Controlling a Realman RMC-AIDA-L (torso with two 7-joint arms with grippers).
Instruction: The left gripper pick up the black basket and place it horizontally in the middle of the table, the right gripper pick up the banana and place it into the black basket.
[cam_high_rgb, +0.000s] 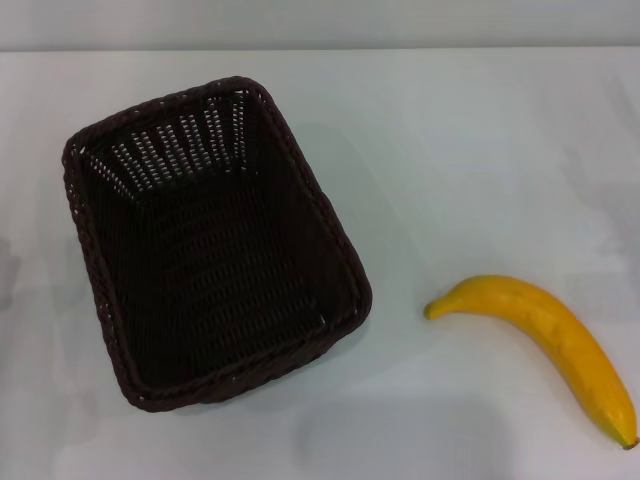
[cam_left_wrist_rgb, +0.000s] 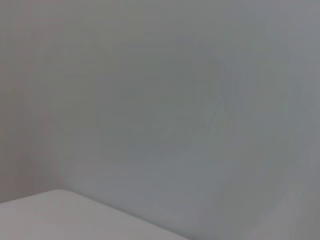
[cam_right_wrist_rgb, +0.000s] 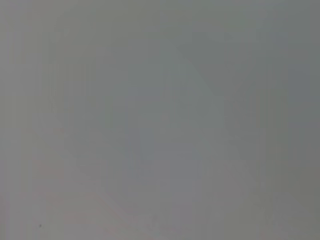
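In the head view the black basket (cam_high_rgb: 210, 245) stands upright and empty on the white table (cam_high_rgb: 470, 150), left of centre. Its long side runs away from me, turned a little. The yellow banana (cam_high_rgb: 550, 335) lies on the table to the right of the basket, apart from it, with its dark tip toward the near right corner. Neither gripper shows in any view. Both wrist views show only plain grey-white surface.
The table's far edge (cam_high_rgb: 320, 48) runs across the top of the head view. Bare tabletop lies between the basket and the banana and behind the banana.
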